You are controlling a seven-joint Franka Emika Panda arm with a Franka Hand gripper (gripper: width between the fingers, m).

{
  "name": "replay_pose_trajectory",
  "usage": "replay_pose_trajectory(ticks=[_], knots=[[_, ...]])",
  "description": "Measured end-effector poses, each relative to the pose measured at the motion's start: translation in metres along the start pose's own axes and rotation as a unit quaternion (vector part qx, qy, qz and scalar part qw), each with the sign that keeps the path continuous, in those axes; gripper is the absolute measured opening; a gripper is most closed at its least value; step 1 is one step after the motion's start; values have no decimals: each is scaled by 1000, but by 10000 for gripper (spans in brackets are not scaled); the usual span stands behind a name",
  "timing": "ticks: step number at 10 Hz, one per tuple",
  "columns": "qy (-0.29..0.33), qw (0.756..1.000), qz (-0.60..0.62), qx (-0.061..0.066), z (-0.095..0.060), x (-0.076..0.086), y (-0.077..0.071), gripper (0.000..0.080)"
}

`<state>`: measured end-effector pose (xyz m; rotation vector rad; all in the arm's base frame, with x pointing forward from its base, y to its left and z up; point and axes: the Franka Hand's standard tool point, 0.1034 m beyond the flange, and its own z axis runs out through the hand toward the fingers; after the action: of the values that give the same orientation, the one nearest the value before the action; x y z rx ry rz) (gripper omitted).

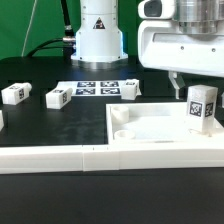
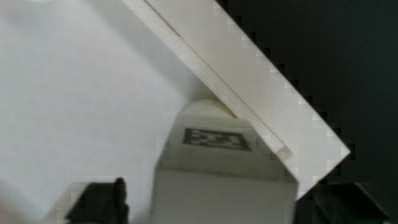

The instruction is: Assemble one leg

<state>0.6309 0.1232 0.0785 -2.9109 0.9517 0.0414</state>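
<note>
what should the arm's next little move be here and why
Probably lower the gripper around the upright leg and close on it. The fingers stand wide apart on either side of the top of the leg, which stands at the white panel's corner on the exterior view's right. Whether it is fully seated cannot be told.

An upright leg point(image 1: 201, 106) blocks the panel point(image 1: 150, 126) at the exterior view's right; its middle is open.

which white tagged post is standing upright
The small white plastic leg at the exterior view's right, upright on the large flat white panel; the others lie flat on the black table.
</note>
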Motion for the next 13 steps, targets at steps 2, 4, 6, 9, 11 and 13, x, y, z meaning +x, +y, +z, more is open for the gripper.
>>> replay_pose_trajectory(ticks=[2,4,6,9,11,13], knots=[[0,992,-127,-1,1,-5,-5,630],[3,965,-261,-8,2,-7,-6,648],[4,936,-351,-11,2,-6,-5,648],[2,869,-495,-10,3,-4,-2,648],[1,850,-526,-11,3,-2,0,648],[1,852,-523,-11,3,-2,0,520]])
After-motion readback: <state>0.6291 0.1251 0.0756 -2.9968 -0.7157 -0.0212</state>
